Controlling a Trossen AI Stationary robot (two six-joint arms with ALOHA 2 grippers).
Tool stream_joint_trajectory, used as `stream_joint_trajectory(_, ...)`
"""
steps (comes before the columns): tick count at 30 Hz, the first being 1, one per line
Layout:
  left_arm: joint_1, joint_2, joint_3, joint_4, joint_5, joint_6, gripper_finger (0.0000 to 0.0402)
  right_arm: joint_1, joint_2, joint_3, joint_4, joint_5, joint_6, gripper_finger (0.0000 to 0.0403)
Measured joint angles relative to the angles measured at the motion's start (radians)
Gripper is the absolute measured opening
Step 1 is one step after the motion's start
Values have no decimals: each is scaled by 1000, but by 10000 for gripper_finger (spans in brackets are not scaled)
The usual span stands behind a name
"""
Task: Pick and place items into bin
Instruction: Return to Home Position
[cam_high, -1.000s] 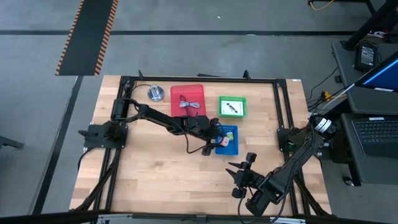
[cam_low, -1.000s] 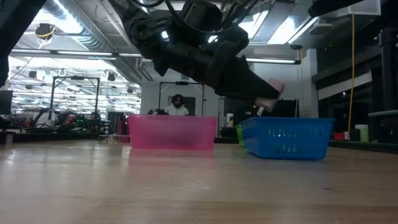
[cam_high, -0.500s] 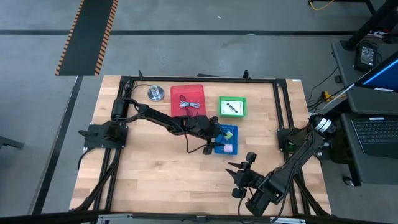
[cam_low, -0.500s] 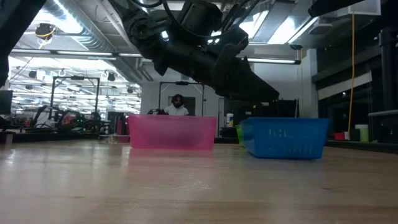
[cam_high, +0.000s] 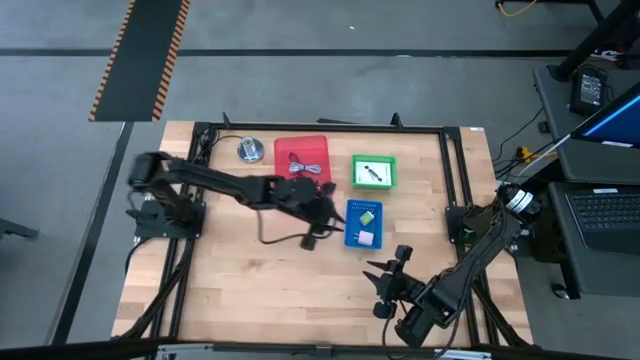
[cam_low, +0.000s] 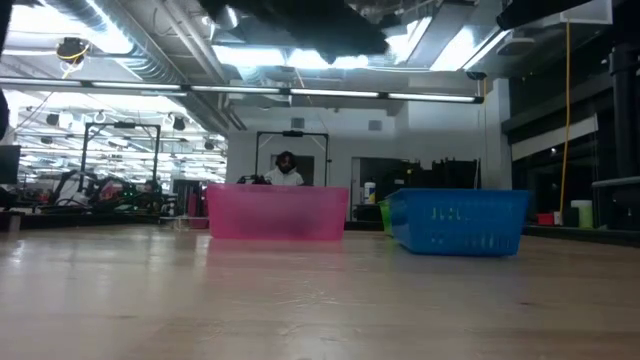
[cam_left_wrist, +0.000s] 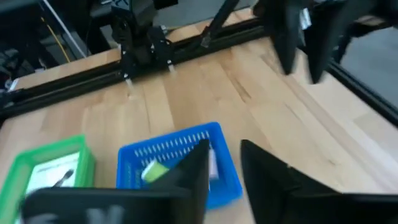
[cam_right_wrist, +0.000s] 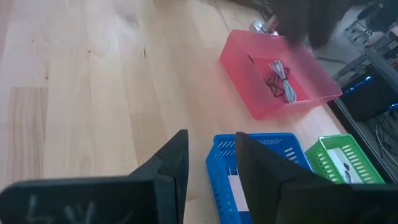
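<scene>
My left gripper (cam_high: 328, 226) (cam_left_wrist: 225, 155) hangs open above the table, just left of the blue bin (cam_high: 363, 223), with nothing between its fingers. Inside that bin lie a pink cube (cam_high: 366, 238) and a yellow-green piece (cam_left_wrist: 155, 171). The red bin (cam_high: 303, 160) holds a cord bundle (cam_right_wrist: 278, 78). In the green bin (cam_high: 373, 172) lies a white card with a black mark (cam_high: 372, 173). My right gripper (cam_high: 372, 287) (cam_right_wrist: 211, 146) waits open near the table's front right, fingers pointing toward the bins.
A round silver disc (cam_high: 250, 150) stands at the far left of the table, beside the red bin. A black frame (cam_high: 450, 180) runs around the table's edges. Bare wood lies left of and in front of the bins. A person (cam_low: 286, 168) sits far behind the table.
My left gripper has let go of the pink cube, which has dropped into the blue bin and lies there. The gripper has then risen and drawn back toward the table's left, off the bin; in the low view only its underside remains at the top.
</scene>
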Motion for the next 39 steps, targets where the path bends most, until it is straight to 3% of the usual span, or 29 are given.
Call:
stream_joint_trajectory(5, -20, -165, 0, -225, -16, 3, 11, -54, -15, 0, 3, -21, -5, 85)
stream_joint_trajectory(12, -48, -352, -15, -472, -111, -4, 1, -154, -64, 0, 4, -65, -90, 8)
stream_joint_trajectory(16, -47, -471, -100, -519, -119, -17, 1, -194, -97, 0, 16, -72, -178, 5)
stream_joint_trajectory(19, -48, -589, -211, -452, -147, -49, 1, -223, -114, 0, 63, -89, -277, 1)
stream_joint_trajectory(22, -48, -705, -357, -299, -173, -58, 1, -268, -115, -18, 181, -172, -393, 1)
stream_joint_trajectory(29, -49, -941, -703, -15, -205, -100, 1, -397, -142, -267, 736, -434, -689, 0)
stream_joint_trajectory(35, -49, -1121, -859, 77, -241, -93, 1, -510, -283, -428, 995, -558, -796, 0)
stream_joint_trajectory(39, -40, -1246, -933, 92, -267, -69, 1, -571, -415, -478, 1027, -638, -867, 0)
